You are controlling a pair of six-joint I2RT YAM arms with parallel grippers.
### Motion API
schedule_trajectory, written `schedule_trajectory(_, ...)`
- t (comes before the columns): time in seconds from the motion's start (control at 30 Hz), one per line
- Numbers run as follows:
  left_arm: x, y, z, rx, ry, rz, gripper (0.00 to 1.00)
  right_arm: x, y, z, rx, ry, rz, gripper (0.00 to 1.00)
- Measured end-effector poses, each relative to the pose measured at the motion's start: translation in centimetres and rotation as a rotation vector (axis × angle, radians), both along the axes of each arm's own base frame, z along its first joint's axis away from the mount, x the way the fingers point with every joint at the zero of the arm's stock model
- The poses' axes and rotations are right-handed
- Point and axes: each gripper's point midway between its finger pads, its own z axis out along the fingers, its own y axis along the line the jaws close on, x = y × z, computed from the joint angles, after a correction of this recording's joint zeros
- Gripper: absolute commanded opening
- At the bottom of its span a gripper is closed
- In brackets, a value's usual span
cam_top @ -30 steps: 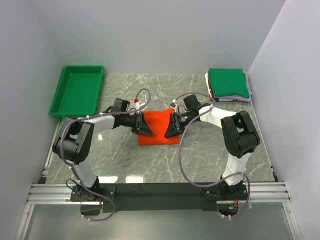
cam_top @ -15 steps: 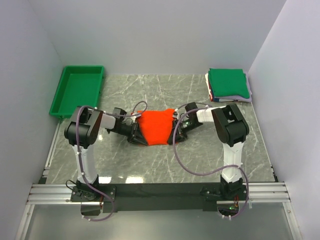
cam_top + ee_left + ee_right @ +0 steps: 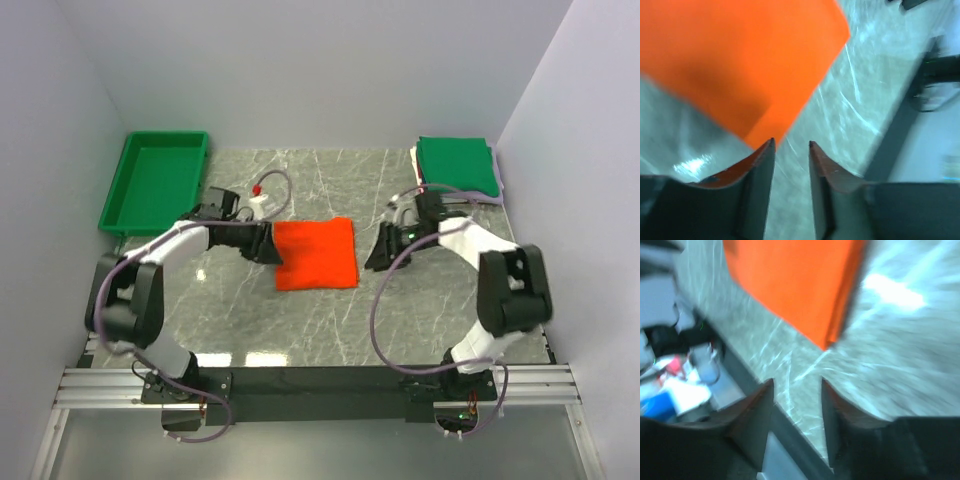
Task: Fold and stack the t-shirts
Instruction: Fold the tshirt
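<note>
Orange-red t-shirt (image 3: 315, 253): folded to a near-square and lying flat on the bench (image 3: 330, 320), between my two hands and well apart from the stack.
Left hand (image 3: 791, 145): fingers parted, with only bare marble between them. It sits low just beside the shirt's left edge, and a corner of the cloth lies just ahead of the tips. From above I cannot tell whether it touches the cloth.
Right hand (image 3: 796, 382): also parted and holding nothing, low over the bench. A strip of stone shows between it and the shirt's right edge.
Why I stand so: I judge this fold done. With a hand off to either side, the cloth lies undisturbed and I can reach both edges for the carry to the stack.
Stack of folded t-shirts (image 3: 457, 165): in the far right corner, where finished shirts collect. The green one is on top, and thin white, red and blue edges peek out on its left side.
Green tray (image 3: 165, 137): rigid plastic at the far left, no part of this job as I read it.
Hidden: the sleeves and inner layers of the orange-red fold are out of sight, so I cannot count the layers. The lower shirts in the stack are mostly covered.
Hard to make out: both wrist views are smeared, the right one worse. Its left side shows a red, white and blue blur I cannot name. The orange tint on my left finger's inner face may be only reflection.
</note>
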Motion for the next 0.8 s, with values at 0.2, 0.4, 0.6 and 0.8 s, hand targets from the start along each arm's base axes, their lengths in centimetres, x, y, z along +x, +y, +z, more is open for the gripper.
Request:
schedule_trajectory(0.2,1.0,-6.1,4.8,0.099,-0.526,-0.194,0.46,2.9,-4.5,2.8,-0.110,-0.177,-0.161,0.56)
schedule_trajectory(0.4,-0.4,-10.4,4.7,0.190,-0.894,-0.344,0.45,3.2,-6.5,6.7,-0.226,-0.377,-0.220,0.60)
schedule_trajectory(0.6,-3.2,-14.0,1.5,0.254,-1.069,-0.548,0.43,3.1,-6.8,7.5,-0.230,-0.445,-0.244,0.74)
schedule_trajectory(0.8,-4.0,-16.1,-3.2,0.325,-1.132,-0.678,0.44,1.6,-6.0,4.0,-0.181,-0.313,-0.270,0.90)
